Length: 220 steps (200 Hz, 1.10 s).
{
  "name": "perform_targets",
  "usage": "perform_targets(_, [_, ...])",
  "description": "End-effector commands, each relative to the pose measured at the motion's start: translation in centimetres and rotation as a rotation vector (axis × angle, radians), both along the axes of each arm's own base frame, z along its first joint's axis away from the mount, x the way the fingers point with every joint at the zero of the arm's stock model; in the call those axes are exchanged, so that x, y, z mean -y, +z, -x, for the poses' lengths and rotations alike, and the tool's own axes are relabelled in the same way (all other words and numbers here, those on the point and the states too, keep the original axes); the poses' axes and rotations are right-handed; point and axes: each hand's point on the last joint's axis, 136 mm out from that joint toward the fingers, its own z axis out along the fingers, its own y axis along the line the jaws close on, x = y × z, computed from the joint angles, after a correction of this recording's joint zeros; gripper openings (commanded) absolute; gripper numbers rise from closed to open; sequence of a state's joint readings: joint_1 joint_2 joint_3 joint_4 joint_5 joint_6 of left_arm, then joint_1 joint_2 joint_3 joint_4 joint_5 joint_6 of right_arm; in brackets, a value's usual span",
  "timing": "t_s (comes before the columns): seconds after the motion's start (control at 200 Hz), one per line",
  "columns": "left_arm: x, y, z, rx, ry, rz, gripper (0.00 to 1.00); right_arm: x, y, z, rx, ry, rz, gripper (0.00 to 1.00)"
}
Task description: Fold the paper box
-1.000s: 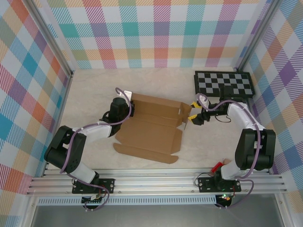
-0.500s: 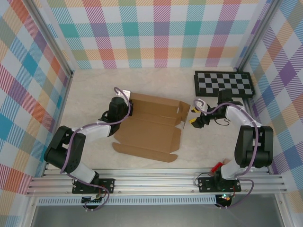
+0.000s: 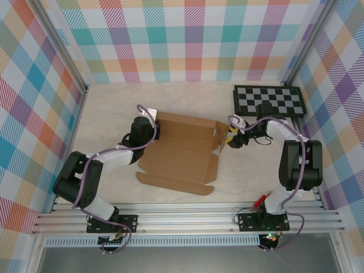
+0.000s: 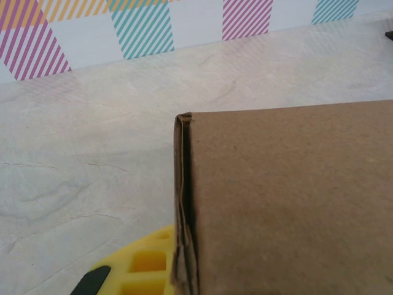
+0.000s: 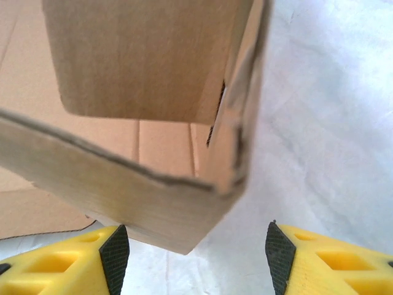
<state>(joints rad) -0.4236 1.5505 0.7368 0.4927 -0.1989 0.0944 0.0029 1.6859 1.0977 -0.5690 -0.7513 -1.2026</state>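
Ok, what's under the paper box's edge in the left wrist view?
A yellow finger of the left claw shows beneath the paper box; the rest underneath is covered by cardboard.

Cream tabletop cover (image 3: 114,105), faintly creased in the left wrist view (image 4: 92,160). Black-and-white checkerboard panel (image 3: 269,101) lying flat in the far right corner, near the wall. Multicoloured plaid walls (image 3: 187,40) on three sides, joined at bare metal corner posts (image 3: 63,54). Ribbed aluminium rail (image 3: 187,220) along the near edge; small red object (image 3: 260,200) just beyond it, at right
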Motion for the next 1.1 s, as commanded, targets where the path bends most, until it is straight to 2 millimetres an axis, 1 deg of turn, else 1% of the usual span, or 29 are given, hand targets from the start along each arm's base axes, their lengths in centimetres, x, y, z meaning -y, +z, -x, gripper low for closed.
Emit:
perform_targets(0.0, [0.1, 2.1, -0.6, 0.047, -0.003, 0.044, 0.0, -0.8, 0.7, 0.1, 0.003, 0.052, -0.045, 0.62])
perform_targets(0.105, [0.0, 1.9, -0.7, 0.041, 0.007, 0.048, 0.0, -1.8, 1.4, 0.8, -0.005, 0.076, -0.086, 0.62])
perform_targets(0.21, [-0.2, 1.8, -0.9, 0.033, 0.031, 0.06, 0.0, -2.8, 1.2, 1.4, -0.013, 0.104, -0.075, 0.62])
perform_targets(0.34, [-1.0, 1.5, -1.0, 0.022, 0.095, 0.066, 0.0, -3.9, 1.2, 1.9, -0.038, 0.096, -0.08, 0.57])
perform_targets(0.405, [-1.4, 1.2, -1.0, 0.012, 0.134, 0.074, 0.0, -4.3, 1.3, 2.1, -0.04, 0.08, -0.088, 0.57])
perform_targets(0.435, [-1.6, 1.2, -1.0, 0.01, 0.151, 0.083, 0.0, -4.5, 1.4, 2.0, -0.035, 0.065, -0.092, 0.54])
perform_targets(0.48, [-1.8, 1.0, -0.8, 0.002, 0.176, 0.09, 0.0, -4.6, 1.4, 1.9, -0.035, 0.036, -0.09, 0.51])
perform_targets(0.575, [-1.9, 0.6, -0.6, -0.011, 0.214, 0.096, 0.0, -4.8, 1.8, 2.2, -0.028, 0.008, -0.115, 0.49])
perform_targets(0.66, [-1.9, 0.4, -0.3, -0.018, 0.246, 0.082, 0.0, -4.9, 1.7, 2.5, -0.035, -0.003, -0.097, 0.46])
perform_targets(0.725, [-1.9, 0.3, -0.1, -0.024, 0.27, 0.077, 0.0, -5.1, 1.8, 2.6, -0.047, -0.029, -0.085, 0.42])
perform_targets(0.845, [-1.9, 0.2, 0.4, -0.02, 0.31, 0.086, 0.0, -6.0, 2.3, 3.2, -0.069, -0.064, -0.092, 0.39])
perform_targets(0.905, [-1.4, 0.3, 0.6, -0.013, 0.304, 0.105, 0.0, -6.1, 2.0, 3.1, -0.055, -0.099, -0.071, 0.39])
perform_targets(0.965, [-0.9, 0.5, 0.8, 0.0, 0.286, 0.118, 0.0, -5.7, 1.5, 2.2, -0.032, -0.162, -0.04, 0.4])
perform_targets(1.04, [-0.5, 0.4, 0.9, -0.005, 0.261, 0.115, 0.0, -4.4, 1.1, 0.4, -0.002, -0.273, 0.014, 0.42])
perform_targets(1.095, [-0.4, 0.3, 1.0, -0.008, 0.25, 0.105, 0.0, -3.5, 1.7, -0.2, 0.024, -0.315, 0.015, 0.43])
